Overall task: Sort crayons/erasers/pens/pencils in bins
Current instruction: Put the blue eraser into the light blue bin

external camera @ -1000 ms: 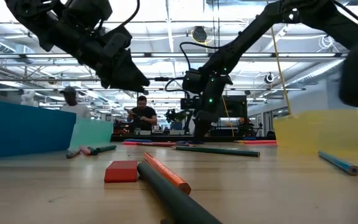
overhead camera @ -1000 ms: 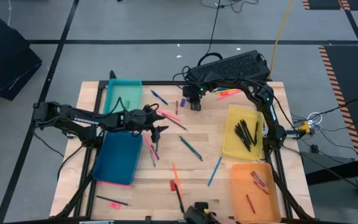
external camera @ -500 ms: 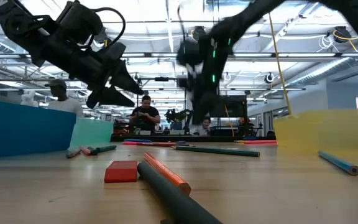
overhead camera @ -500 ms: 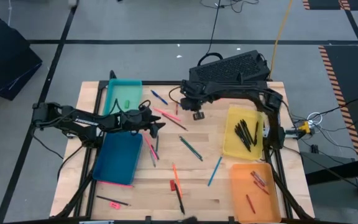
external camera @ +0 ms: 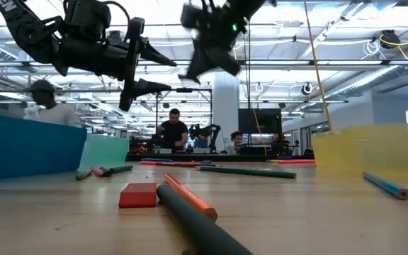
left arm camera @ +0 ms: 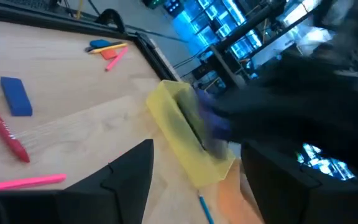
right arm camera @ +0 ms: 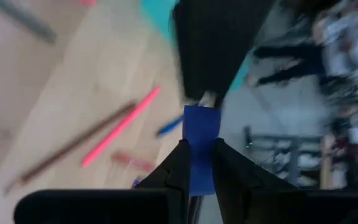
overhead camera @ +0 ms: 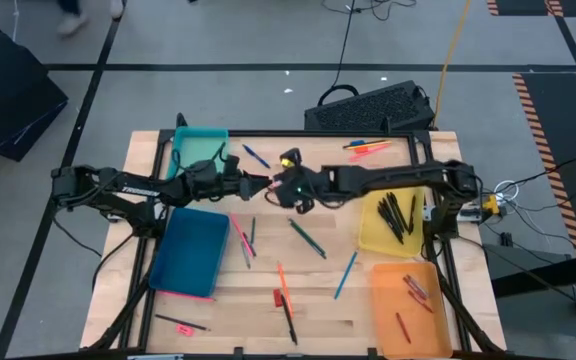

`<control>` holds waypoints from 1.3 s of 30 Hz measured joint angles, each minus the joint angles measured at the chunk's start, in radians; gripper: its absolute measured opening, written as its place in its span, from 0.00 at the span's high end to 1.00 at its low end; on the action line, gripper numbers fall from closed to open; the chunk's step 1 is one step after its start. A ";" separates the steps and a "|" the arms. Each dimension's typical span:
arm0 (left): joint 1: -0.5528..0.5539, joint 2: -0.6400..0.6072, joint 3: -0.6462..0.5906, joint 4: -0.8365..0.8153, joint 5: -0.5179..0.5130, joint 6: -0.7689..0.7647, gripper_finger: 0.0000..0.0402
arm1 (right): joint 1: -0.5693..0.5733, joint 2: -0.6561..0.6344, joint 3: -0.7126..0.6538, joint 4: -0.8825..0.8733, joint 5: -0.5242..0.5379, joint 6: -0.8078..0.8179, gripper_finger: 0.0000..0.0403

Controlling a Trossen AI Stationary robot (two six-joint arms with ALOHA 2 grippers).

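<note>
Carrying a blue eraser [right arm camera: 201,134] in the right gripper [overhead camera: 296,194], fingers clamped on both its sides, high above the middle of the table [overhead camera: 368,300]. Hovering just left of it with the left gripper [overhead camera: 260,184], fingers spread wide and gripping nothing.

Getting partway through the sorting, by the look of it: black pens [overhead camera: 396,213] lying in the yellow bin [overhead camera: 370,240] on the right, a few crayons [overhead camera: 414,290] in the orange bin [overhead camera: 380,310] at the near right, something small and green in the teal bin [overhead camera: 183,145] at the far left, nothing discernible in the dark blue bin [overhead camera: 190,252].

Leaving plenty to do: pencils [overhead camera: 308,238] and pens scattered across the centre, a red eraser [overhead camera: 276,297] near the front, pink sticks [overhead camera: 370,150] at the far edge, another blue block [left arm camera: 15,96] on the wood.
</note>
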 joint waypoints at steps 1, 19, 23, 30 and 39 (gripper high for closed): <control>0.000 0.000 0.000 0.006 -0.004 0.000 0.39 | 0.010 -0.002 0.001 0.022 0.000 -0.008 0.89; -0.004 0.000 0.001 0.107 -0.022 0.141 0.89 | 0.024 -0.001 0.001 0.117 0.001 0.020 0.89; -0.010 0.000 0.002 0.112 -0.042 0.199 0.95 | 0.022 -0.001 0.001 0.117 0.002 0.044 0.87; 0.022 -0.040 0.086 -0.094 -0.063 0.340 0.96 | 0.036 -0.014 0.001 0.100 -0.004 0.109 0.65; 0.160 -0.247 0.255 -0.946 -0.576 0.571 0.96 | 0.052 -0.036 0.002 -0.047 -0.009 0.269 0.36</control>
